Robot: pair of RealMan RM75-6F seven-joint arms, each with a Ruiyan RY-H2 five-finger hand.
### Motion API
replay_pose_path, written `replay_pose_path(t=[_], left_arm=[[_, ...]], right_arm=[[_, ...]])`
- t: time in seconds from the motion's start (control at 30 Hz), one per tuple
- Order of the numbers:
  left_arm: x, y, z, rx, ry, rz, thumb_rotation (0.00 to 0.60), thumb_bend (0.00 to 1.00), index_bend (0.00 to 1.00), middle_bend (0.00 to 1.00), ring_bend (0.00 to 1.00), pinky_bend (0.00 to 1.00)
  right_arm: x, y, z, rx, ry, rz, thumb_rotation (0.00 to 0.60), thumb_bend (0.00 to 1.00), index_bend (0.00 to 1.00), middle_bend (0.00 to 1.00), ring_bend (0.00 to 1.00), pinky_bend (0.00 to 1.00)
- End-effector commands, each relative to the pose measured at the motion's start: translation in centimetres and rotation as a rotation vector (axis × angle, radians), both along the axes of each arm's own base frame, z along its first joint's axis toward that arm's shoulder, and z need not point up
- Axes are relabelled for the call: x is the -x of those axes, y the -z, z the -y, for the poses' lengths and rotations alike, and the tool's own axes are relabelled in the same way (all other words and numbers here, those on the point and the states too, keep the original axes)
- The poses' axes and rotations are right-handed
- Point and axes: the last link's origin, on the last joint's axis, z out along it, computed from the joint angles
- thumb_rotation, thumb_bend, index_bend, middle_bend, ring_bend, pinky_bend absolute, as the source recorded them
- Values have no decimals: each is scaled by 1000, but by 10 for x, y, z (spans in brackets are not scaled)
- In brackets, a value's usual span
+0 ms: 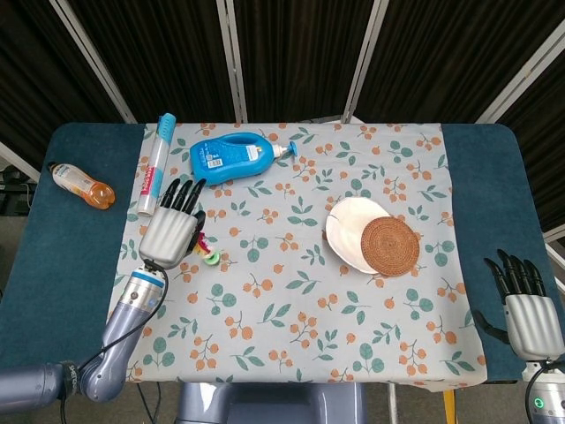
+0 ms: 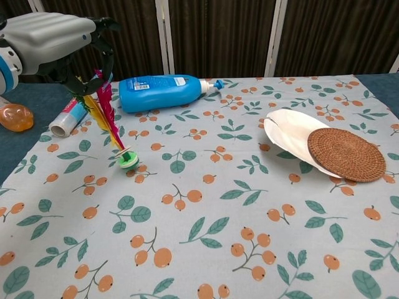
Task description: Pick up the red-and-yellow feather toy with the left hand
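Observation:
The red-and-yellow feather toy (image 2: 107, 118) hangs tilted from my left hand (image 2: 53, 38), which pinches the feather tips. Its green and white base (image 2: 128, 160) sits low, at or just above the cloth; contact cannot be told. In the head view my left hand (image 1: 170, 231) covers most of the feather toy, and only its base (image 1: 211, 257) shows. My right hand (image 1: 528, 309) hovers at the table's near right corner, fingers straight and apart, holding nothing.
A blue detergent bottle (image 2: 163, 91) lies behind the toy. A slim tube (image 2: 73, 112) and an orange bottle (image 2: 15, 116) lie at the left. A white plate (image 2: 288, 138) with a woven coaster (image 2: 345, 153) sits on the right of the floral tablecloth (image 2: 212, 212).

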Motion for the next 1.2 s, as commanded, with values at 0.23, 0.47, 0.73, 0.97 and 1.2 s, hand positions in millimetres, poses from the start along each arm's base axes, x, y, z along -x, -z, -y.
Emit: replay_pose_path(t=[0.23, 0.47, 0.73, 0.97, 1.2], left_arm=[[3, 0, 2, 19, -10, -29, 600, 529, 591, 0, 0, 0], [1, 5, 3, 33, -13, -39, 600, 528, 582, 0, 0, 0], [-3, 10, 5, 41, -3, -34, 600, 437, 249, 0, 0, 0], [-10, 5, 6, 35, 18, 7, 600, 357, 77, 0, 0, 0], [-7, -15, 14, 30, -8, 93, 600, 352, 75, 0, 0, 0]], right_arm=[[0, 0, 0, 0, 0, -2, 600, 152, 111, 0, 0, 0], [0, 0, 0, 0, 1, -2, 600, 153, 110, 0, 0, 0], [0, 0, 0, -1, -2, -4, 600, 153, 111, 0, 0, 0], [0, 0, 0, -2, -2, -5, 600, 153, 111, 0, 0, 0], [0, 0, 0, 0, -1, -7, 600, 153, 111, 0, 0, 0]])
